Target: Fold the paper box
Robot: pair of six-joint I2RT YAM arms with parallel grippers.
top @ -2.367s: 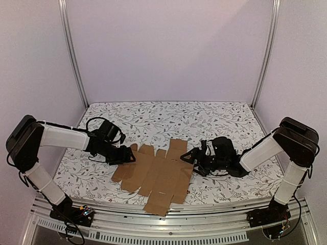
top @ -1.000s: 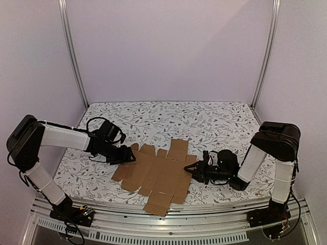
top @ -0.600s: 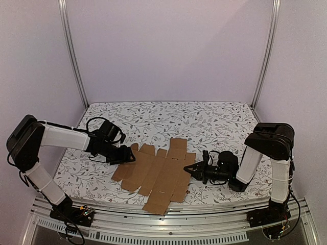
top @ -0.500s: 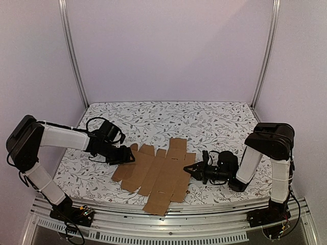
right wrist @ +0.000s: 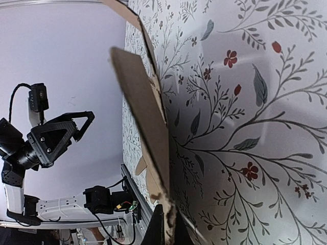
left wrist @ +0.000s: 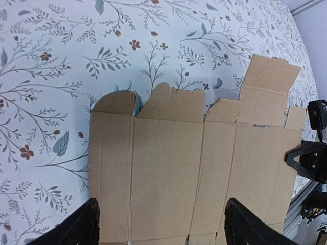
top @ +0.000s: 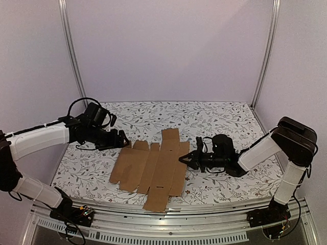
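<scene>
On my top feed the paper box (top: 150, 171) is a flat, unfolded brown sheet lying on the flower-patterned table (top: 219, 120). It sits a little left of the middle and towards the near edge, and its longest tab reaches that edge. The rounded flaps and one taller square flap point towards the far edge. The right gripper (top: 182, 160) comes in low from the right side of the table and has its jaws pinched tight on the right-hand edge of the sheet. My right wrist feed shows the two fingers (right wrist: 166, 227) pressed together over the cardboard rim, with that side of the sheet lifted a little off the cloth while the rest stays down. The left gripper (top: 122, 140) hangs near the sheet's far left corner with its jaws spread wide and nothing between them. In my left wrist feed its two black fingers (left wrist: 82, 229) frame the creased panels from above. The tips do not touch the cardboard. The two arms reach in from opposite sides of the table, with the sheet between them.
</scene>
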